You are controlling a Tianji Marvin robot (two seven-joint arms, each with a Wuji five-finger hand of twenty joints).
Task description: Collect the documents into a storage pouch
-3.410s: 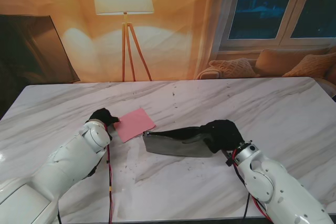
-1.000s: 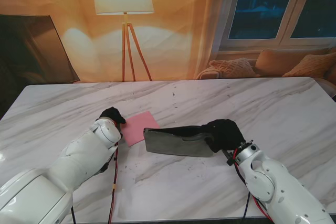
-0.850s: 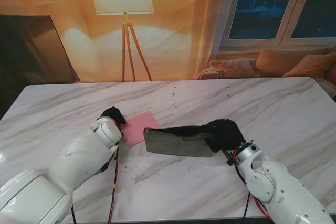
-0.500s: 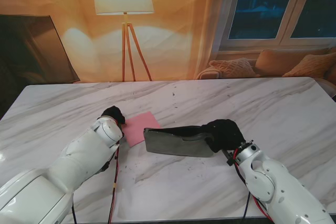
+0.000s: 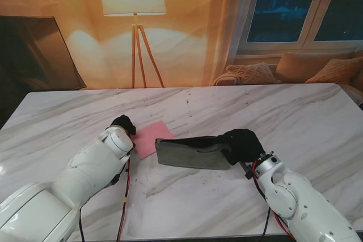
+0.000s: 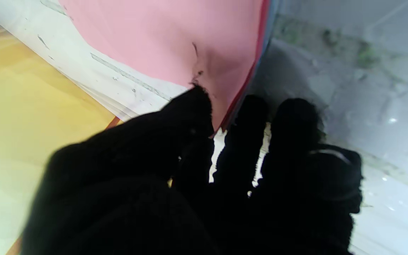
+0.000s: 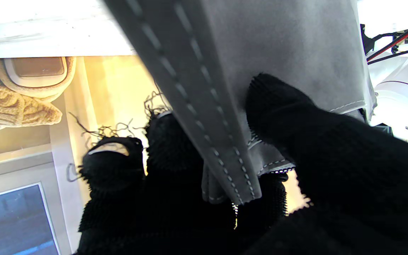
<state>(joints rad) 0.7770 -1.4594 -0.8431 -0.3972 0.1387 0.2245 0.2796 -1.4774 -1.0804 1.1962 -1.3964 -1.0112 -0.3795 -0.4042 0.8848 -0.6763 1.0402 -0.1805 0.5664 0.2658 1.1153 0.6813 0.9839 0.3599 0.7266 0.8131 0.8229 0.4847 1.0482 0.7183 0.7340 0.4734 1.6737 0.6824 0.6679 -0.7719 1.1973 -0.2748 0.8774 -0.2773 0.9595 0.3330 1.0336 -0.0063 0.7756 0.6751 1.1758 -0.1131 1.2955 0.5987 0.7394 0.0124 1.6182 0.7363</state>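
Note:
A pink document (image 5: 149, 137) lies at the table's middle, its right corner at the mouth of the grey pouch (image 5: 193, 152). My left hand (image 5: 123, 123), in a black glove, pinches the document's left edge; in the left wrist view the thumb (image 6: 190, 109) presses on the pink sheet (image 6: 175, 39) with the other fingers under it. My right hand (image 5: 241, 144) is shut on the pouch's right end and holds it off the table. The right wrist view shows the stitched grey pouch (image 7: 260, 60) clamped between thumb (image 7: 275, 102) and fingers.
The white marble table (image 5: 295, 117) spreads wide around both arms. Beyond its far edge are a floor lamp (image 5: 135, 4), a dark screen (image 5: 34, 49) at the left and a sofa with cushions (image 5: 306, 66) under the window at the right.
Since 3.4 s ago my left hand has carried the pink document to the right, up to the pouch's mouth. Over the last second almost nothing moves.

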